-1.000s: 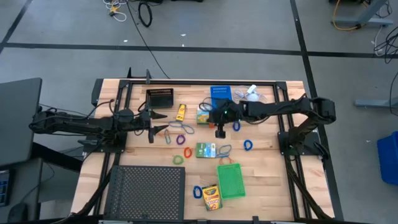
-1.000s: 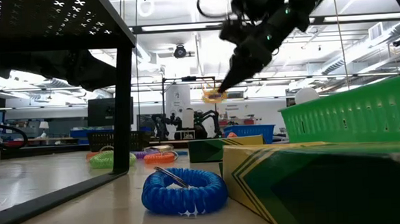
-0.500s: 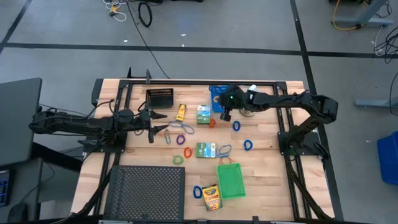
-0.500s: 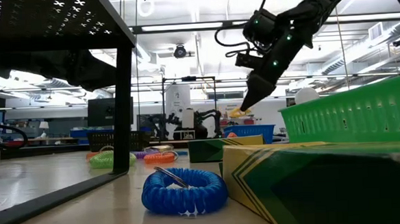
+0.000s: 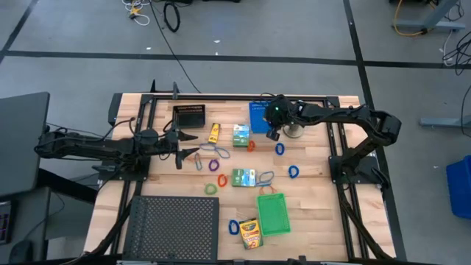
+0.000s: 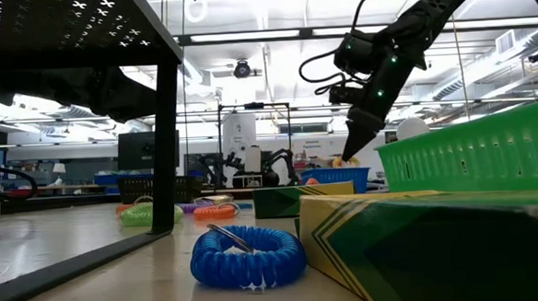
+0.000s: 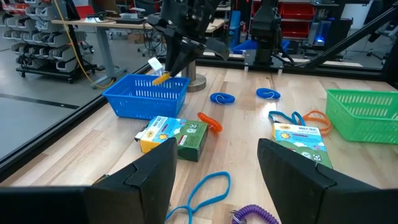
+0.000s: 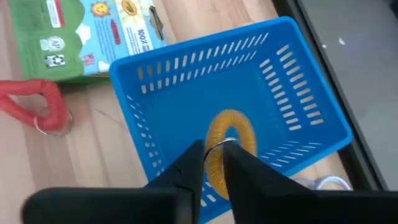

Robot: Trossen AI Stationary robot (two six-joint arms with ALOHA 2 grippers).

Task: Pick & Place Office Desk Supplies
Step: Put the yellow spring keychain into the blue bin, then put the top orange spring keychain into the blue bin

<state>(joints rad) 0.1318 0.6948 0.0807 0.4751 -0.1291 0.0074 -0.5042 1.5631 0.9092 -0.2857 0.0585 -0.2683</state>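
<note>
- Right wrist view: right pincer [image 8: 213, 155] hangs over the blue bin [image 8: 311, 106], fingers slightly parted around a yellow band loop [image 8: 230, 130] inside it.
- Loop looks light, soft, springy; pinch one strand.
- Left pincer [image 5: 179, 152] waits, unclenched, over the worktop [image 5: 316, 213].

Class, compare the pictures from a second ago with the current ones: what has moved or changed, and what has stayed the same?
The right gripper carried a yellow-orange coiled loop from above the table's middle toward the far edge, and now hangs over the blue bin, fingers beginning to part with the loop between them. The left gripper stayed parked, open. The green bin, crayon box and the other supplies did not move.
</note>
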